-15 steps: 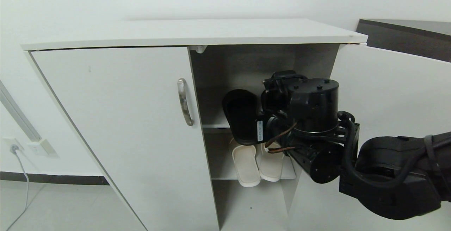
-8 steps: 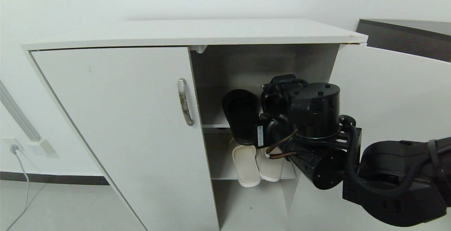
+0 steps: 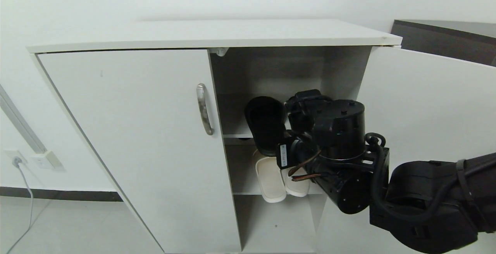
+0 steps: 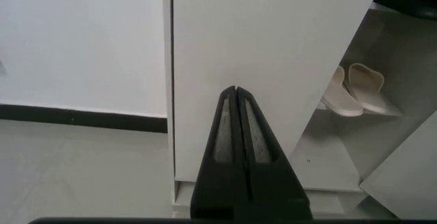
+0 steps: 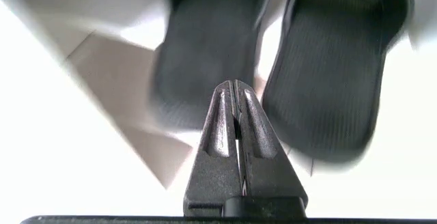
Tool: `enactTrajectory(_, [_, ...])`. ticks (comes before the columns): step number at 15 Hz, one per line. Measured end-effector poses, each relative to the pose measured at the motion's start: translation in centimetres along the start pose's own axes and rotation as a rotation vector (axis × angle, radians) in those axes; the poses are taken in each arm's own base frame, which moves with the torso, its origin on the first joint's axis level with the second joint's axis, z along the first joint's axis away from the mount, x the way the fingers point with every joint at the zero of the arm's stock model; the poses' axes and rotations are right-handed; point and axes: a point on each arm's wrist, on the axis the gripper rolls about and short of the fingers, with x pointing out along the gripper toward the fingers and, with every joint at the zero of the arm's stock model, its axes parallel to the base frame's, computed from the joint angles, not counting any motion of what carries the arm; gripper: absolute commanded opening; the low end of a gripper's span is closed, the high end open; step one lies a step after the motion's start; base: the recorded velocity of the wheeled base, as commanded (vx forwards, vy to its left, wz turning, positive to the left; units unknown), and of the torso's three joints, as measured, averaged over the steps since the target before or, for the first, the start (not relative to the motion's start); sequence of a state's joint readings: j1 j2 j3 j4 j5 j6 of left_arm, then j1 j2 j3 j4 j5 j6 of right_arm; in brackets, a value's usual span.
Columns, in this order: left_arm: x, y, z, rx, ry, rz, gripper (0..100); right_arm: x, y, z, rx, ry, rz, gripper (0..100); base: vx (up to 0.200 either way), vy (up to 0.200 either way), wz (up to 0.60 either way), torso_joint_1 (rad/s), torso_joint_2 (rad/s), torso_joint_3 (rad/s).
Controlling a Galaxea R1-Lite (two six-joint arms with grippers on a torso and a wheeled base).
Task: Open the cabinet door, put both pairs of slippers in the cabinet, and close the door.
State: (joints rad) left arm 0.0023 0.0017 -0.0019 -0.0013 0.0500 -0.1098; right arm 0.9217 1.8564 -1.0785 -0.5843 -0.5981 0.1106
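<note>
The white cabinet point(image 3: 213, 33) has its right door point(image 3: 426, 99) swung open and its left door point(image 3: 135, 130) closed. A pair of black slippers point(image 3: 265, 126) point(image 5: 334, 67) rests on the upper shelf point(image 3: 234, 134). My right gripper point(image 5: 235, 91) is shut on nothing near their heel ends, and my own wrist hides its fingers in the head view. A pair of white slippers point(image 3: 271, 176) point(image 4: 355, 91) lies side by side on the middle shelf point(image 3: 242, 186). My left gripper point(image 4: 235, 94) is shut on nothing, low in front of the closed left door.
A metal handle point(image 3: 203, 108) sits on the closed left door's inner edge. The bottom compartment point(image 3: 275, 223) is bare. A wall socket with a cable point(image 3: 15, 163) is at the lower left. A dark panel point(image 3: 445, 37) stands behind the open door.
My right wrist has sunk a little and shifted slightly left, while the black slippers stay on the upper shelf. The head camera has shifted slightly.
</note>
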Motion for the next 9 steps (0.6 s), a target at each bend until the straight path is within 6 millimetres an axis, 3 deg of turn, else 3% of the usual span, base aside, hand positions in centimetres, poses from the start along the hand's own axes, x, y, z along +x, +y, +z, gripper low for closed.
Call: enactTrajectory(9, [0.00, 0.00, 0.02, 0.000, -0.001, 0.001, 0, 0.21, 0.13, -0.74, -0.007, 0.011, -0.001, 0, -0.200, 0.000, 0.00, 0.000, 0.00, 0.002])
